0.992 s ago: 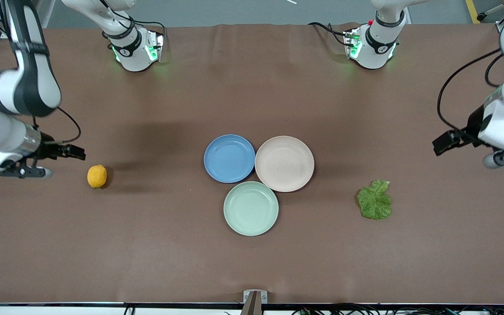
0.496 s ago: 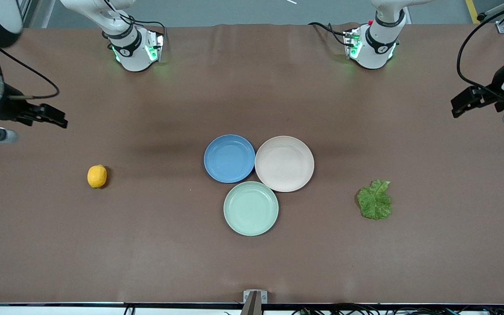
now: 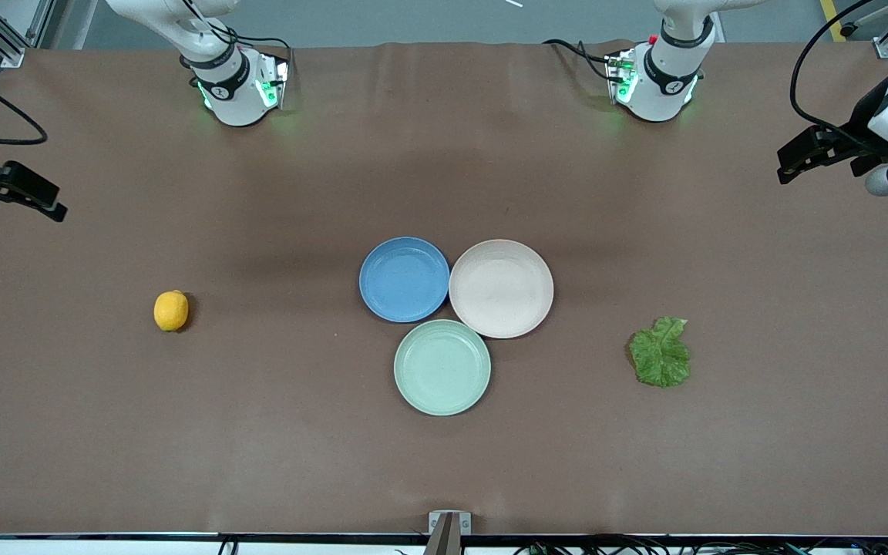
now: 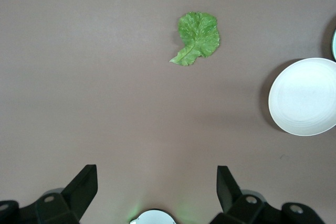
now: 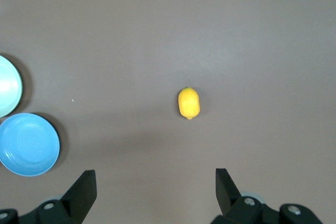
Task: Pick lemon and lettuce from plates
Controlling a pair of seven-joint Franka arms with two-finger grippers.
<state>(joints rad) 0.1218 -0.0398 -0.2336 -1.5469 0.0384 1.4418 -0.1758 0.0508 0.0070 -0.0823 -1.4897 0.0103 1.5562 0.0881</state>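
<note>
The lemon (image 3: pixel 171 311) lies on the bare table toward the right arm's end; it also shows in the right wrist view (image 5: pixel 188 103). The lettuce (image 3: pixel 660 352) lies flat on the table toward the left arm's end, also in the left wrist view (image 4: pixel 197 37). The blue plate (image 3: pixel 404 279) and the beige-pinkish plate (image 3: pixel 501 288) sit empty side by side mid-table. My right gripper (image 3: pixel 24 199) is open, high over the table's edge at the right arm's end. My left gripper (image 3: pixel 814 158) is open, high over the left arm's end.
A pale mint-green plate (image 3: pixel 442 368) sits empty, touching the two other plates and nearer the front camera. The two arm bases (image 3: pixel 240 81) (image 3: pixel 656 77) stand at the table's edge farthest from the front camera. A brown cloth covers the table.
Both arms have risen and drawn away from the lemon and the lettuce toward the table's ends. The lemon, lettuce and plates have not moved.
</note>
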